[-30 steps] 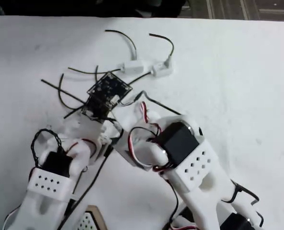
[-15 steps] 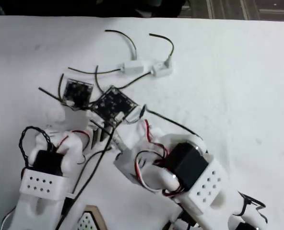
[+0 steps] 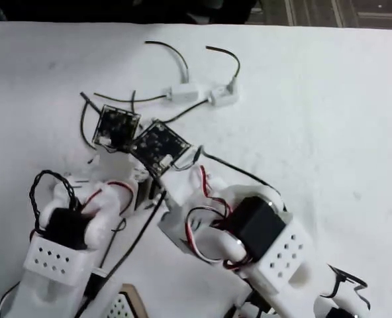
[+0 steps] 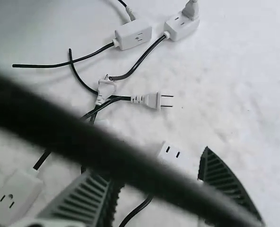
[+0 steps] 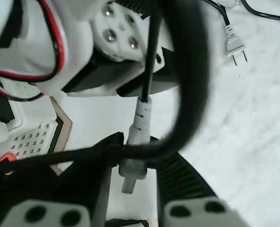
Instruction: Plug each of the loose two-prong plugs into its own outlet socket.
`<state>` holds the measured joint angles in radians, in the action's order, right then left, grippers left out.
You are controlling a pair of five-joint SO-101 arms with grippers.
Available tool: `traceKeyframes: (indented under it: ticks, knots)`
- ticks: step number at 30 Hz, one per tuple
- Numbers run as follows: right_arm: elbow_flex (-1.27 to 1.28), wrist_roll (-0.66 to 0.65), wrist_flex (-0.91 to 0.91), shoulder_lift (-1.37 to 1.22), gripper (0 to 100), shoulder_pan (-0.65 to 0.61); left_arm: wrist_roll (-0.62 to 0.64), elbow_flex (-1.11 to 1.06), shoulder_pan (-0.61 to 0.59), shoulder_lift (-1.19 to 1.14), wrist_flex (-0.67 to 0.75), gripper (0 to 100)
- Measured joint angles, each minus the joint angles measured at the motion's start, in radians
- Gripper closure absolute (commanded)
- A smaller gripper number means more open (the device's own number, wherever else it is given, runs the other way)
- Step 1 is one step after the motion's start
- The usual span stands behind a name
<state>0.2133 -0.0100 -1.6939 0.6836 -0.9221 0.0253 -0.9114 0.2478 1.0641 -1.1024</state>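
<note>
My left gripper hangs open just above the table, and a small white socket block lies between its ribbed fingers. A loose white two-prong plug on a black cord lies just beyond it, prongs bare. Farther off sit two white sockets side by side; the second socket has a plug in it. Another socket lies close to the left gripper. My right gripper is shut on a white plug with a black cord, next to the left arm.
The two arms stand close together at the near left of the white table, with black cords spread around them. A blurred black cable crosses the left wrist view. A wood-edged perforated piece sits at the front edge.
The left arm's wrist has come out from beneath the right arm's and swung toward the far left. The right arm has drawn back toward the near right.
</note>
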Motion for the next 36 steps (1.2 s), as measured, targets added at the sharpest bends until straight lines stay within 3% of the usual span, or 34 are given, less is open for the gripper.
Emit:
traceKeyframes:
  ticks: [12, 19, 28, 36]
  knots:
    - [0.018, 0.000, 0.005, 0.000, 98.1, -0.002, 0.000, 0.037, -0.043, 0.061, -0.060, 75]
    - [0.023, -0.002, 0.028, 0.000, 98.1, -0.003, 0.002, -0.031, 0.080, 0.250, -0.078, 75]
    - [0.023, -0.003, 0.029, 0.000, 98.1, -0.006, 0.002, -0.083, 0.089, 0.382, -0.080, 75]
    - [0.023, -0.003, 0.029, 0.000, 98.1, -0.005, -0.002, -0.083, -0.055, 0.397, -0.081, 75]
